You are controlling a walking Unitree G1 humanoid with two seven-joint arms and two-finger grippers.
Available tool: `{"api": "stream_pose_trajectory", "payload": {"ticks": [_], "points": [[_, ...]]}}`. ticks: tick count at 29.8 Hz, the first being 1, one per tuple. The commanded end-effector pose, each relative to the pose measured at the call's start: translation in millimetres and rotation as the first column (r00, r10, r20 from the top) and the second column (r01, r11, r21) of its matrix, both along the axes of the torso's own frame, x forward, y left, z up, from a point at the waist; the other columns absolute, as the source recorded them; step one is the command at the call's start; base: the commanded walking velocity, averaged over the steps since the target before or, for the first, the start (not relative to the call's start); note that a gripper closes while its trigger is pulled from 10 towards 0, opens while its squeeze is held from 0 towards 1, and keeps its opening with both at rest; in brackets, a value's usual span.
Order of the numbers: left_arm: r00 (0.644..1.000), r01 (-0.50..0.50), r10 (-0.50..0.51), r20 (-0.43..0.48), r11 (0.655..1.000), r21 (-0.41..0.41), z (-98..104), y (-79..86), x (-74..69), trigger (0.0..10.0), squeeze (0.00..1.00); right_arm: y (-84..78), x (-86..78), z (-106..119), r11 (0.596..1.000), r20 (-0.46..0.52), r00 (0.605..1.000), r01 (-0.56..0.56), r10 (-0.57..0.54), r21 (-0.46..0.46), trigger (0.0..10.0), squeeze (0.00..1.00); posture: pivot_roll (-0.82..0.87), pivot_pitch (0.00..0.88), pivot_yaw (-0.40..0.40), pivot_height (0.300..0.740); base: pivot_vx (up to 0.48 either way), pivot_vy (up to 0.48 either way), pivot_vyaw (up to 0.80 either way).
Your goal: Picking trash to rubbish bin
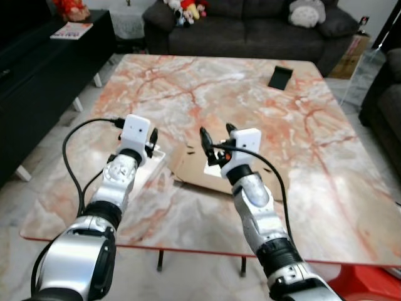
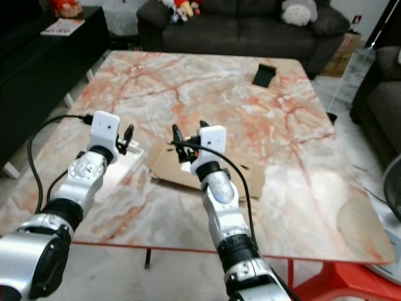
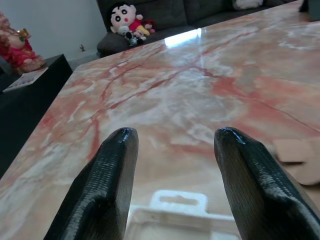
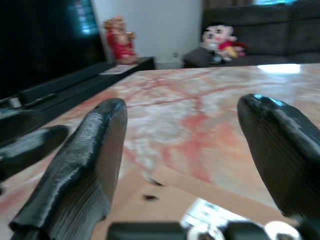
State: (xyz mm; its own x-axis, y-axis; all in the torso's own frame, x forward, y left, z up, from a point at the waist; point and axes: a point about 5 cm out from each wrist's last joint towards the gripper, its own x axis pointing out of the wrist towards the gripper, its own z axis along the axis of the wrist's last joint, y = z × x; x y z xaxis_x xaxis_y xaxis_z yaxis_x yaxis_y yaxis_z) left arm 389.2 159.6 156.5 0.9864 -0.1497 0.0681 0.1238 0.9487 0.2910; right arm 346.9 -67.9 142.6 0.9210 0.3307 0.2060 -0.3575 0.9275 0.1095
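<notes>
A flat piece of brown cardboard (image 1: 191,168) with a white label (image 4: 210,212) lies on the marble table (image 1: 301,144) near its front edge. My right gripper (image 1: 217,134) hovers open well above the cardboard, with nothing between its fingers. Left of the cardboard lies a clear plastic package (image 3: 180,212). Over it my left gripper (image 1: 152,139) is open and empty, with the package below and between its fingers (image 3: 112,180). From the right wrist, the right gripper (image 4: 182,105) spreads wide above the cardboard (image 4: 165,195).
A small black object (image 1: 280,76) stands at the far right of the table. A dark sofa (image 1: 250,25) with soft toys runs behind it, and a black cabinet (image 1: 44,69) is to the left. A red item (image 1: 369,282) sits on the floor by the table's front right corner.
</notes>
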Motion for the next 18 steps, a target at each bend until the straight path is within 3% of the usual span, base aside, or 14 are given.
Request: {"api": "stream_pose_trajectory", "payload": {"ticks": [1, 9, 16, 18], "points": [[1.000, -0.026, 0.026, -0.013, 0.999, 0.023, -3, 8.4, -1.7, 10.0, 0.00, 3.7, -0.6, 2, 1.000, 0.004, 1.000, -0.010, 0.010, 0.003, 10.0, 0.00, -0.05, 0.049, -0.037, 0.740, 0.000, 0.000, 0.00], [0.986, -0.083, 0.095, -0.135, 0.992, 0.092, -20, 26.4, -3.9, 10.0, 0.00, 5.1, -1.1, 2, 1.000, 0.004, 1.000, -0.014, 0.014, 0.009, 10.0, 0.00, -0.05, 0.044, -0.034, 0.740, 0.000, 0.000, 0.00], [0.983, -0.031, 0.040, -0.179, 0.998, 0.049, -21, 22.7, -2.7, 10.0, 0.00, 5.0, -2.3, 0, 1.000, -0.002, 1.000, -0.016, 0.016, 0.009, 10.0, 0.00, -0.05, 0.040, -0.034, 0.740, 0.000, 0.000, 0.00], [0.990, 0.006, -0.003, -0.143, 1.000, 0.024, -17, 14.2, -1.8, 10.0, 0.00, 4.6, -0.8, -1, 1.000, -0.009, 1.000, -0.022, 0.022, -0.005, 10.0, 0.00, -0.05, 0.043, -0.032, 0.740, 0.000, 0.000, 0.00]]}}
